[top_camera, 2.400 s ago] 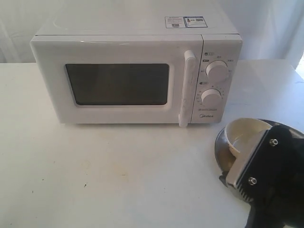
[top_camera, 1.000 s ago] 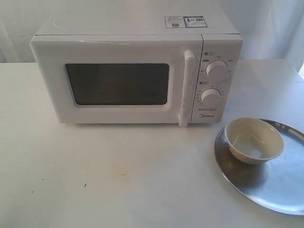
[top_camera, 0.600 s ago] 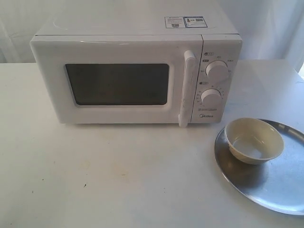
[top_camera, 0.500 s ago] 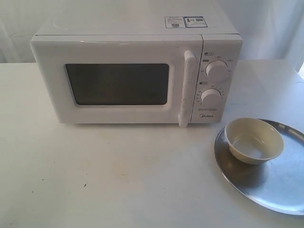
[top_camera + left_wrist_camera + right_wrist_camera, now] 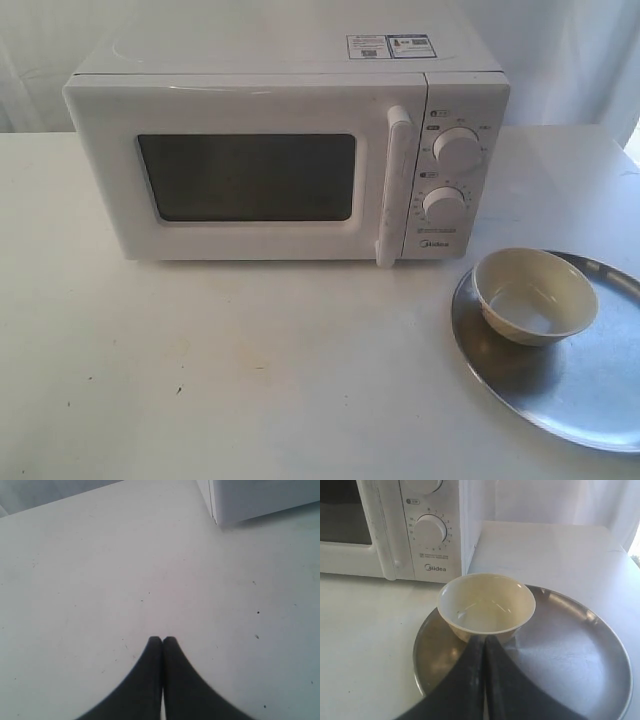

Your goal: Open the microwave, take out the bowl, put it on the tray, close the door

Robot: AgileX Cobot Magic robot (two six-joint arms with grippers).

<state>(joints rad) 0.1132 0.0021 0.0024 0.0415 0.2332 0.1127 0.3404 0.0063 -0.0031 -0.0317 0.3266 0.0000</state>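
Gone from above the wide, shallow, shiny silver metal tray (image 5: 590, 400) is the black right end effector (image 5: 483, 639) that hung over it a couple of seconds ago; nothing else on the white bench (image 5: 250, 370) has shifted since. That tray lies at the bench's right edge, toward the near corner, and the small round cream-yellow bowl (image 5: 535, 296) sits upright on the part of it nearest the large white boxy microwave (image 5: 285, 60). The microwave stands toward the far edge, its white door (image 5: 240, 240) with the dark window shut flush. The right end effector's fingers are pressed together on nothing, pointing at the bowl. The left end effector (image 5: 162, 640) is likewise closed and empty, over bare bench near a microwave corner.
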